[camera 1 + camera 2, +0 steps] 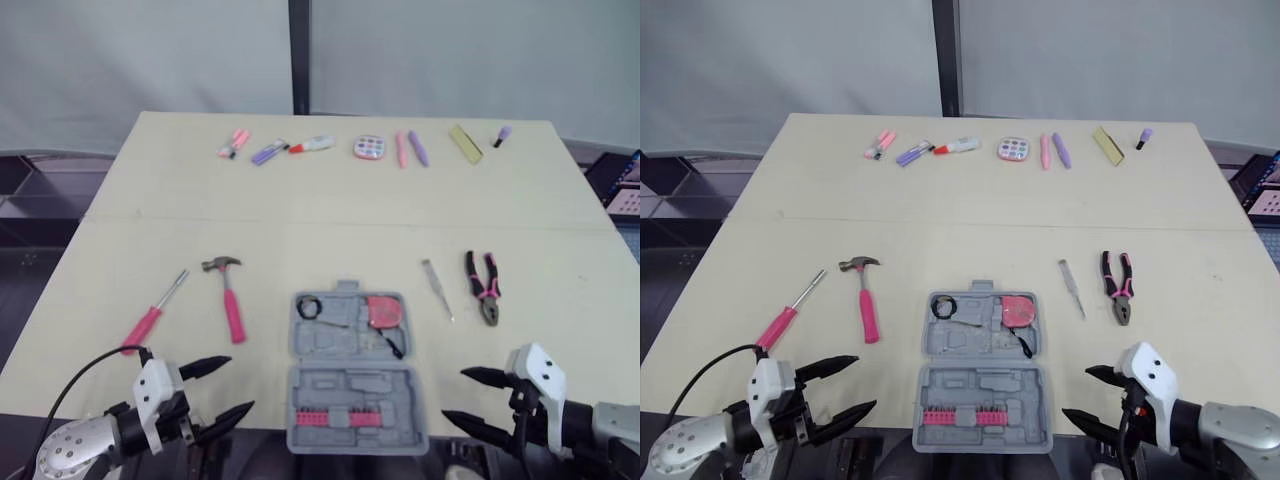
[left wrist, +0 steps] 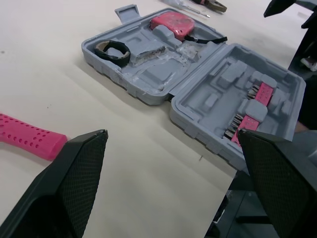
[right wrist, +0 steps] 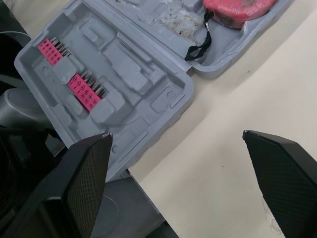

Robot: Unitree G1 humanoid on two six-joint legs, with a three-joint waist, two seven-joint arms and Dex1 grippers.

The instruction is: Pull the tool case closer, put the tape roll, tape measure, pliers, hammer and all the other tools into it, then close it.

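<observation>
One pink-handled screwdriver (image 1: 152,315) and one pink-handled hammer (image 1: 229,295) are seen on the left of the beige desk (image 1: 300,230). The fingers of the left gripper (image 1: 238,384) are held apart. One grey plastic tool case (image 1: 340,385) lies open at centre, its near half overhanging the desk edge. One black tape roll (image 1: 309,308) and one pink tape measure (image 1: 383,311) are seated inside. One slim metal tool (image 1: 436,288), hard to identify, and one pink-and-black pliers (image 1: 483,286) lie rightward. The fingers of the right gripper (image 1: 456,394) are likewise spread.

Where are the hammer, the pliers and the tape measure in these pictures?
hammer (image 1: 230,300): left eye view, on its pink handle.
pliers (image 1: 486,296): left eye view, at the pivot.
tape measure (image 1: 383,311): left eye view, on its red body.
</observation>
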